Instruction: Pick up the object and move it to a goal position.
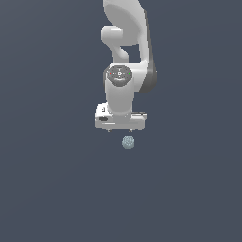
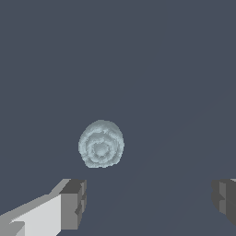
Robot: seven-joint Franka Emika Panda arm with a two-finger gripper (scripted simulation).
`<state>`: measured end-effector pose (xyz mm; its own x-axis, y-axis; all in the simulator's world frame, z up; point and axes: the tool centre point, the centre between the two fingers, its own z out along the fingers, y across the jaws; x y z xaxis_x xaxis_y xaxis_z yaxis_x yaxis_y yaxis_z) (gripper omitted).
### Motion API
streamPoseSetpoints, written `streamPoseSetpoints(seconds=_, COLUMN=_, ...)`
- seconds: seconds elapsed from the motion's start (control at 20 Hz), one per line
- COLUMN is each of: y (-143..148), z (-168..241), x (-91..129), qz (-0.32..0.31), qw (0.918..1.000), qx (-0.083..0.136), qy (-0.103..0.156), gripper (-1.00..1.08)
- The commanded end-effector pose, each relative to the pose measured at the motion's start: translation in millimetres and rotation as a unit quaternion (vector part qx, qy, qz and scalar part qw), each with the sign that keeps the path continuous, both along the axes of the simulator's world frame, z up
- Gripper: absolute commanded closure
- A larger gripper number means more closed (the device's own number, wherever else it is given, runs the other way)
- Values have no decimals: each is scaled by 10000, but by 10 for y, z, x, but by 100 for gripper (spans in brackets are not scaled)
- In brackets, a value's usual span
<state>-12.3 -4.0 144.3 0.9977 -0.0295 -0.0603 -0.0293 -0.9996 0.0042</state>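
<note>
Exterior view: white arm (image 1: 128,52) hanging over a plain dark grey surface (image 1: 47,189), end effector (image 1: 120,130) pointing down.
Detail: the object (image 1: 128,142), a small pale blue-grey lump with a ridged, bumpy skin, is lying on that surface just beyond the end effector's tips, apart from them, nothing touching it. Wrist view is showing the object (image 2: 101,144) ahead of the end effector (image 2: 150,200); its two dark grey fingertips (image 2: 73,203) are standing wide apart, gripping nothing, with the lump sitting nearer one tip than the other.
</note>
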Motion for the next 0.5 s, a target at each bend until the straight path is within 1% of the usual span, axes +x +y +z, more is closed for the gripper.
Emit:
streamPoseSetpoints(seconds=0.0, y=0, z=0, x=0, qz=0, qw=10000, qx=0, qy=0, gripper=-92)
streamPoseSetpoints(seconds=0.15, y=28, z=-11, x=-10, qz=51, qw=10000, qx=10, qy=24, gripper=-92)
streamPoseSetpoints(seconds=0.45, y=152, z=-43, x=-68, qz=277, qw=9995, qx=64, qy=157, gripper=-92)
